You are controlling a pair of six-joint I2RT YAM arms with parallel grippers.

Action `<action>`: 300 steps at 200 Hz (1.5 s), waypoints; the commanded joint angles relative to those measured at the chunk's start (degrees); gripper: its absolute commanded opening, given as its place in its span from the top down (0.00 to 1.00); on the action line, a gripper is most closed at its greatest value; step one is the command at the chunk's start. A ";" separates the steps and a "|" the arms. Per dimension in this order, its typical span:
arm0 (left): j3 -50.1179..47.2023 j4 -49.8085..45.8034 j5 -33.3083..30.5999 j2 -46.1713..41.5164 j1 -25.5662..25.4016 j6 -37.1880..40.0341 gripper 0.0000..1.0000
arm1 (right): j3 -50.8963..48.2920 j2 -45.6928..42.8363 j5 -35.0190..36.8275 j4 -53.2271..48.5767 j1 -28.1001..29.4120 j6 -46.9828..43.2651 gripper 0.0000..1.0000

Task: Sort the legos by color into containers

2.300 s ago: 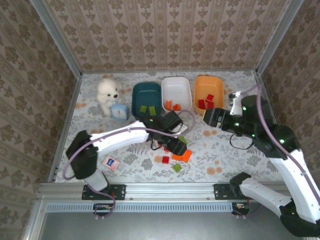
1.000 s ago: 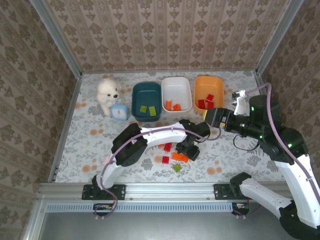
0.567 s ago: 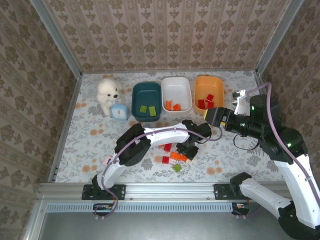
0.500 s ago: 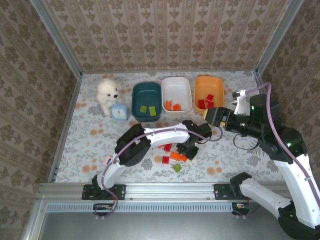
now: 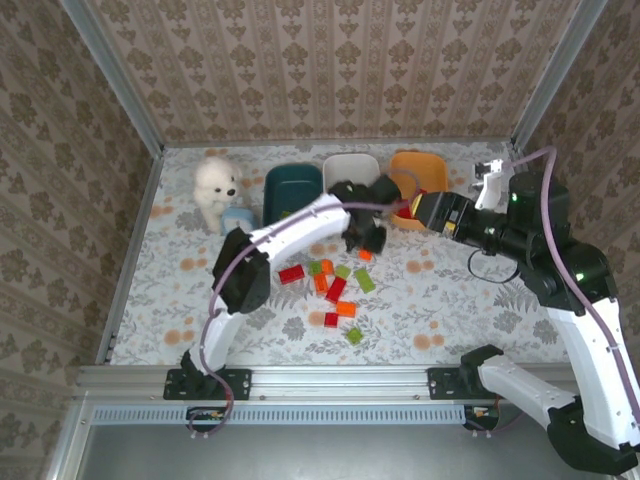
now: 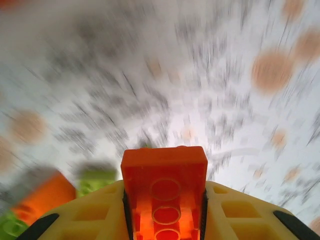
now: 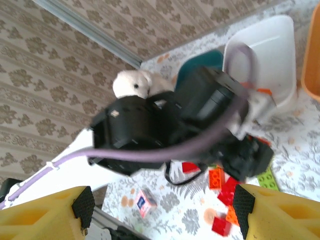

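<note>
My left gripper [image 5: 366, 246] is shut on an orange lego [image 6: 165, 192], whose hollow underside shows between the yellow fingers [image 6: 87, 212]. It hangs just in front of the white tub [image 5: 352, 163], between the dark teal tub [image 5: 290, 184] and the orange tub [image 5: 412, 168]. Loose legos lie below it on the table: red [image 5: 291, 273], light green [image 5: 364, 280], orange [image 5: 346, 308]. My right gripper [image 5: 428, 211] stands open by the orange tub with nothing between its fingers [image 7: 45, 215], facing the left arm's black wrist [image 7: 165, 120].
A white plush dog [image 5: 216, 186] and a light-blue round object [image 5: 236, 220] stand left of the teal tub. A pink-and-white card [image 7: 145, 202] lies near the left arm. Patterned walls [image 5: 320, 70] close in the table.
The left gripper closed on the orange lego in the pile, then lifted it and swung up toward the tubs. The right arm shifted slightly farther back.
</note>
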 commanded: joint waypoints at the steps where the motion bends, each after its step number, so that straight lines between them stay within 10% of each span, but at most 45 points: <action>1: 6.25 -0.02 2.34 -0.87 5.18 1.07 0.66 | 0.26 2.26 -1.92 3.52 -0.62 0.95 0.24; 116: 23.93 19.33 15.13 22.27 15.69 -0.91 0.67 | -5.55 15.73 -6.44 12.54 -1.12 4.42 0.24; 300: 18.92 15.80 12.41 12.89 15.32 -4.78 0.43 | -6.90 14.59 -1.36 4.07 -1.93 -4.33 0.25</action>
